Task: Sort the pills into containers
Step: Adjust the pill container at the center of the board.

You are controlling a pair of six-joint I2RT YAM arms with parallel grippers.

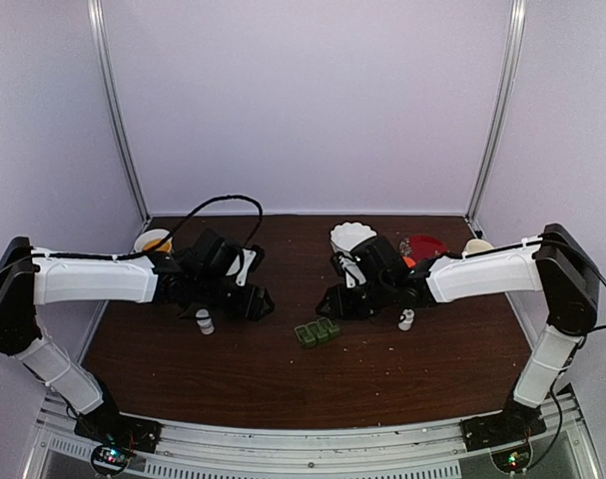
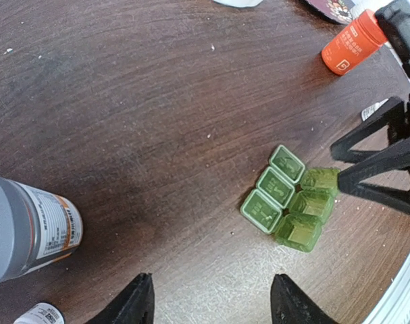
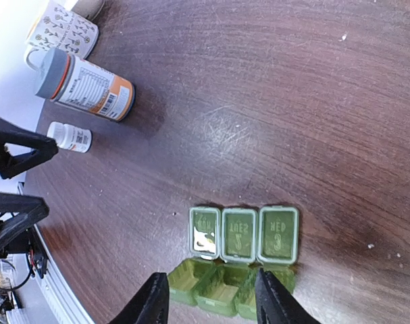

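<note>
The dark-green pill box [image 1: 316, 333] lies on the brown table between the two arms, with its three lids folded open and flat. In the right wrist view the lids [image 3: 244, 234] read MON, TUES, WED, and the three cells [image 3: 221, 290] lie between my open right gripper's [image 3: 213, 304] fingertips, below them. No pill shows in the cells. My left gripper [image 2: 213, 304] is open and empty, with the box [image 2: 289, 199] ahead to its right. Pale specks [image 2: 232, 233] dot the table, too small to tell as pills. Both grippers [image 1: 266, 302] [image 1: 324, 299] hover close above the table.
A grey-capped labelled bottle [image 2: 29, 229] and a small white bottle [image 1: 205, 321] lie by the left gripper. An orange bottle [image 2: 350, 46], another small white bottle [image 1: 406, 319], a white dish [image 1: 352, 237], a red item [image 1: 422, 246] and a mug [image 3: 63, 30] stand around.
</note>
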